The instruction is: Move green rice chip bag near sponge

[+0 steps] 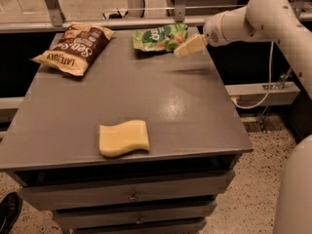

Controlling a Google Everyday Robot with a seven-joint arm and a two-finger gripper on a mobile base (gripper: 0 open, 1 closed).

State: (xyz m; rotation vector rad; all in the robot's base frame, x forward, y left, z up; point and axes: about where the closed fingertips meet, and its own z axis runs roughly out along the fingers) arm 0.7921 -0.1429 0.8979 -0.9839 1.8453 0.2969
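Observation:
The green rice chip bag (159,37) lies flat at the far edge of the grey table (185,106), right of centre. The pale-yellow sponge (124,138) lies near the table's front edge, left of centre. My gripper (181,49), with cream-yellow fingers, hangs just right of the bag's right end, a little above the table, on the white arm coming in from the right. It holds nothing.
A larger brown-and-yellow chip bag (75,47) lies at the far left of the table. A rail and metal posts (51,6) run behind the table. Drawers (131,194) sit under the top. A cable (263,91) hangs at the right.

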